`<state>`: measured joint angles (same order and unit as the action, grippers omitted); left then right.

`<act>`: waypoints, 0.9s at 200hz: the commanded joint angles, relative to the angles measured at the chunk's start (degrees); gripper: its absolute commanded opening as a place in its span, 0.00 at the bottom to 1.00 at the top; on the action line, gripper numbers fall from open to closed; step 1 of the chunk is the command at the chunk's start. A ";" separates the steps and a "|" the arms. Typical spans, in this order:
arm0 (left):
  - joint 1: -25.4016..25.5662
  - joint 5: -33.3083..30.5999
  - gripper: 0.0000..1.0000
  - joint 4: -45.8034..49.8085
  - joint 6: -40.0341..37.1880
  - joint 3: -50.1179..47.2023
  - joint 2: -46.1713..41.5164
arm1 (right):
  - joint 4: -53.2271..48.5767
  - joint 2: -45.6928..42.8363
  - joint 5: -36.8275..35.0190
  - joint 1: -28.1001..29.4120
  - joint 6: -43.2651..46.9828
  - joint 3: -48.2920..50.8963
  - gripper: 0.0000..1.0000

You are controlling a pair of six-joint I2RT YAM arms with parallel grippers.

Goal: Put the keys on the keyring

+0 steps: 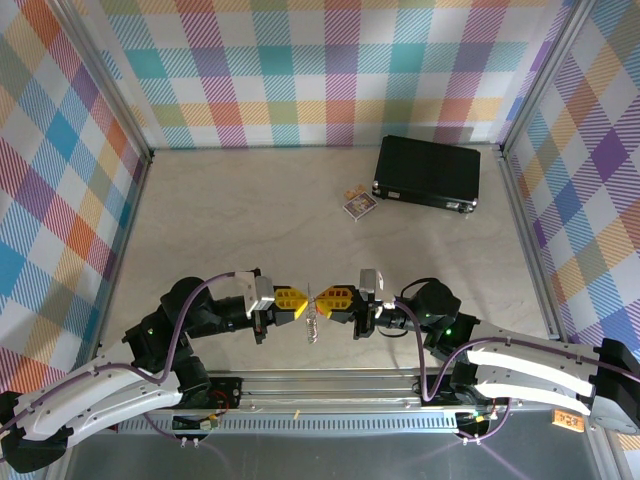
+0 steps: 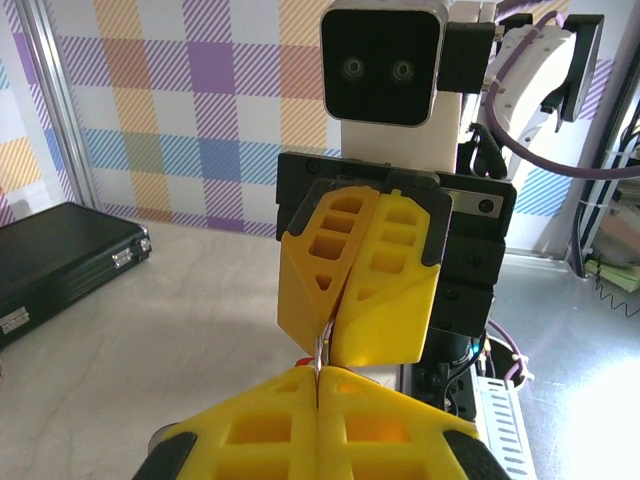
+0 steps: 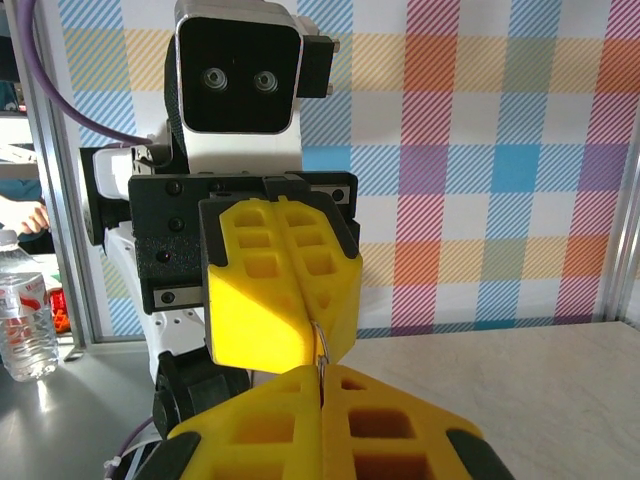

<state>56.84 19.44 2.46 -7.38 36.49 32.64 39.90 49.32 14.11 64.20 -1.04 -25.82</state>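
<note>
Top external view: keyring [image 1: 312,316] pinched between the two closed hands, which meet tip to tip.
The thin metal loop runs from the seam of the left hand [image 1: 301,302] straight into the seam of the right hand [image 1: 322,298], and both pairs of yellow fingers are clamped on it. Its knobbly chain trails from between their tips. In the left wrist view a red speck [image 2: 303,360] sits just beside the loop, under the right hand's fingers; whether it is the key is unclear. Well beyond the right hand, a card packet [image 1: 359,203] and a black case [image 1: 428,172] lie on the table [image 1: 250,220].
</note>
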 commanded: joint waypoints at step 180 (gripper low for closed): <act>-0.24 0.33 0.00 2.56 -1.59 5.61 1.11 | -2.64 0.56 3.04 0.38 6.14 -2.09 0.00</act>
<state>56.84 19.46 6.81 -8.43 39.48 33.69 38.04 49.80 15.38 64.20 3.84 -26.39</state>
